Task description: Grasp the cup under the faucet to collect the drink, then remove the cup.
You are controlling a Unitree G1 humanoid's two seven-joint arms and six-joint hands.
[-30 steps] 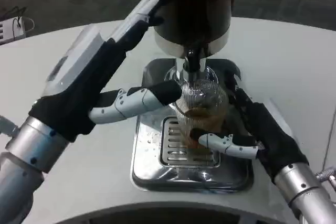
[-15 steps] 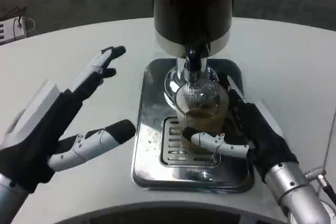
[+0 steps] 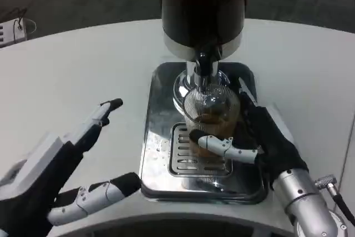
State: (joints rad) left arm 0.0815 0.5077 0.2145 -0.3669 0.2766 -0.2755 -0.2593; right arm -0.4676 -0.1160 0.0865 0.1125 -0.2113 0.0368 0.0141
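Right hand [image 3: 260,140] open round ribbed clear plastic cup [image 3: 211,116], part-filled beneath faucet [image 3: 202,67]: light, squashy; grip mid-wall gently. Left hand [image 3: 66,181] spread, empty.

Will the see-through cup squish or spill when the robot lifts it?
The cup looks like thin ribbed plastic, so it may flex in the right hand. It holds brown drink, so tilting could spill it. It's tall and narrow, probably tippy.

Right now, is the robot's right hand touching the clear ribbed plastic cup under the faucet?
Touching. In the head view the right hand is open round the clear ribbed plastic cup, its white thumb lying across the cup's front.
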